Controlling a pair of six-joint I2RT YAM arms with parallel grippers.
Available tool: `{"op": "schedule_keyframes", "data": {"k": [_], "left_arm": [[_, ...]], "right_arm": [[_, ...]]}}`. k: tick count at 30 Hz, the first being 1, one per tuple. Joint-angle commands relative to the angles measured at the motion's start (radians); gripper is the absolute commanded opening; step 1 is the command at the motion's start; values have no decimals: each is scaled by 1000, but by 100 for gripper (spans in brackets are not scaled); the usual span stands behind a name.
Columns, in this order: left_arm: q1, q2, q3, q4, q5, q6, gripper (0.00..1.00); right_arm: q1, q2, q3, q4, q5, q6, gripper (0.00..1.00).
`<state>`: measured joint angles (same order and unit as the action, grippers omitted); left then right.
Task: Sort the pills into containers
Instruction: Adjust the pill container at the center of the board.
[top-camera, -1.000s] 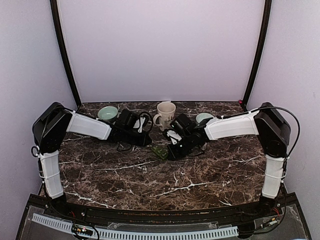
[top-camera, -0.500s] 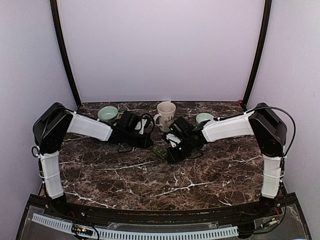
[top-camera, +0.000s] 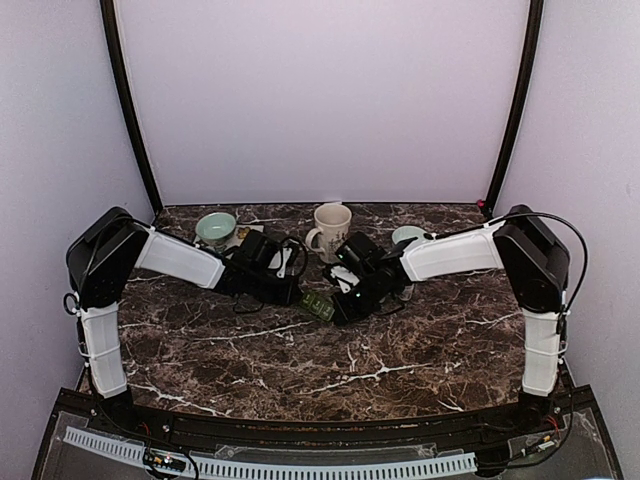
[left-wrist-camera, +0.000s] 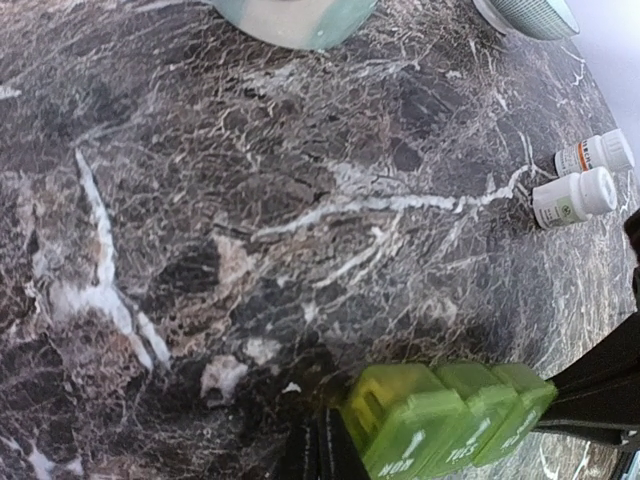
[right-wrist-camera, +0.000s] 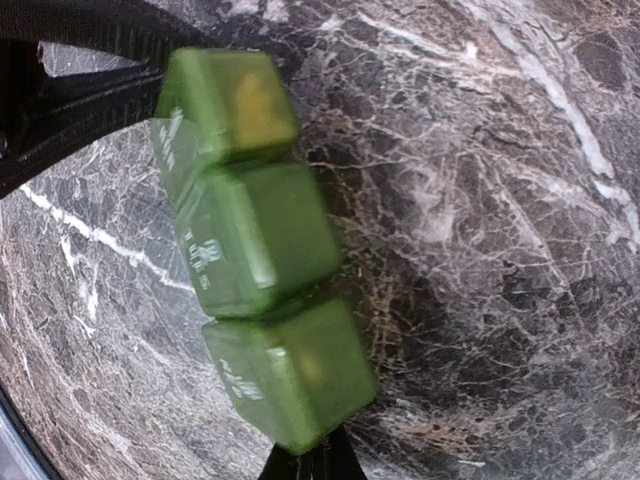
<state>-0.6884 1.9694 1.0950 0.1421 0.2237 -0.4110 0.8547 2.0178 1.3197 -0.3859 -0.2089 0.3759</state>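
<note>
My left gripper (left-wrist-camera: 318, 452) and right gripper (right-wrist-camera: 310, 465) are both pressed together and pinch nothing, one tip at each end of the green pill organizer (top-camera: 318, 305). Beyond the organizer lie two white pill bottles (left-wrist-camera: 575, 197), and farther back stands a mug (top-camera: 331, 228).

left arm (top-camera: 180, 262), right arm (top-camera: 450, 255), both reaching inward and low, fingers (left-wrist-camera: 300, 455) closed (tips nearly meeting)

This looks like a robot test lab, not a home. Plain pale walls (top-camera: 320, 100) stand close on the left, right and far sides, with black poles (top-camera: 128, 110) at the far corners. Two robot arms (top-camera: 180, 258) are bolted at the near edge of a dark marble table (top-camera: 420, 350). A mug (top-camera: 331, 226) and a bowl (top-camera: 215, 227) sit at the far side.
</note>
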Motion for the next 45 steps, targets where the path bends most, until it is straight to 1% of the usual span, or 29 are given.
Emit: {"op": "schedule_keyframes", "data": {"k": [1, 7, 21, 32, 39, 45], "left_arm": [[-17, -33, -32, 11, 15, -16, 2], [-19, -45, -43, 19, 4, -21, 2], [-20, -56, -9, -2, -5, -24, 2], [-20, -72, -6, -26, -32, -34, 7], [-20, -72, 2, -28, -43, -33, 14], [-20, -72, 2, -31, -49, -35, 15]], "right_arm": [[-14, 15, 40, 35, 8, -3, 0], [-23, 16, 48, 30, 9, -6, 0], [-33, 30, 60, 18, 9, -11, 0], [-55, 31, 72, 9, 22, -15, 0], [-65, 41, 81, 3, 16, -19, 0], [-69, 43, 84, 4, 14, -18, 0]]}}
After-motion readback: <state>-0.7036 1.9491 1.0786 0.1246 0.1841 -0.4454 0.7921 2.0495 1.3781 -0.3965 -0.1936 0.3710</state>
